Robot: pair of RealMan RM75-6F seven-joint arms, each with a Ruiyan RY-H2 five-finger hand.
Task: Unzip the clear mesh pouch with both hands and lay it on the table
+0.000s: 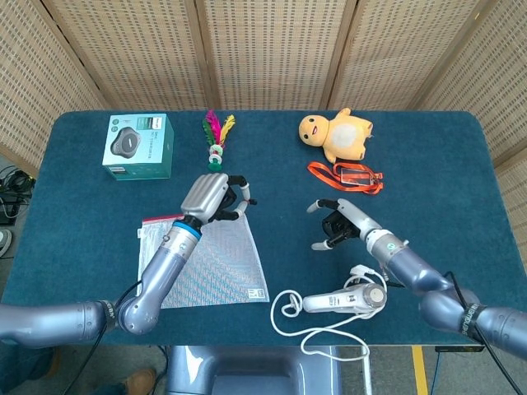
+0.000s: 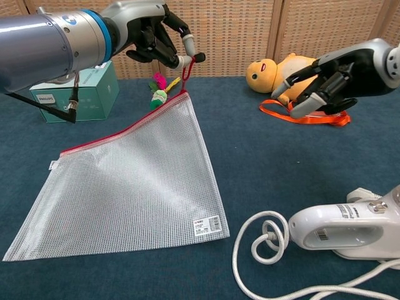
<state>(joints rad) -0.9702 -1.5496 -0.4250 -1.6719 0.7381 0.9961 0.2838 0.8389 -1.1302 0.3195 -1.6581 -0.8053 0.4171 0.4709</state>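
Note:
The clear mesh pouch [image 1: 216,265] [image 2: 134,172] with a red zipper edge lies left of centre, its right top corner lifted off the blue table [image 1: 280,206]. My left hand [image 1: 212,197] [image 2: 156,34] pinches the red zipper pull [image 2: 185,70] above that corner and holds it up. The pouch's lower left part still rests on the table. My right hand [image 1: 336,224] [image 2: 326,78] hovers to the right of the pouch, fingers spread, holding nothing and apart from the pouch.
A white handheld device [image 1: 346,299] [image 2: 347,232] with a looped cord lies near the front edge. At the back are a teal box [image 1: 138,146], a feather shuttlecock [image 1: 216,140], a yellow plush [image 1: 342,134] and an orange lanyard [image 1: 346,175].

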